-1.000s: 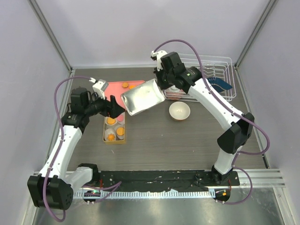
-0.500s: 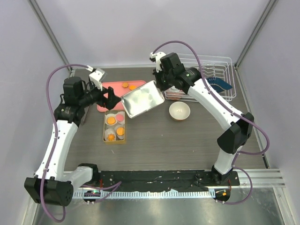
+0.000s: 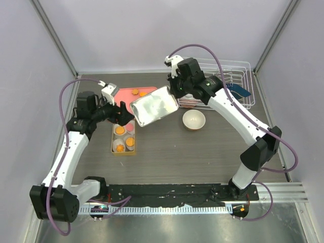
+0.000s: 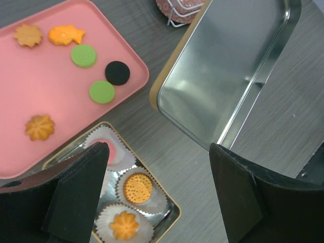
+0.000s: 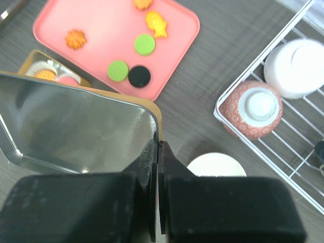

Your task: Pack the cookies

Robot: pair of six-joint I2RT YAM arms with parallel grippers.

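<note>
Cookies in tin beneath left gripper (spread wide) | right gripper pinches lid

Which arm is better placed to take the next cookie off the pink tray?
Left. The left gripper hangs open by the pink tray of cookies; the right gripper is shut on the lid.

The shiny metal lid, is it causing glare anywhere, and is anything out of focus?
Left wrist view: the metal lid shows soft grey reflections, a bright streak along its rim, no harsh glare; the near black fingers look soft. Right wrist view: the lid mirrors hazy shapes. Top view: even light, pale patches on the lid.
</note>
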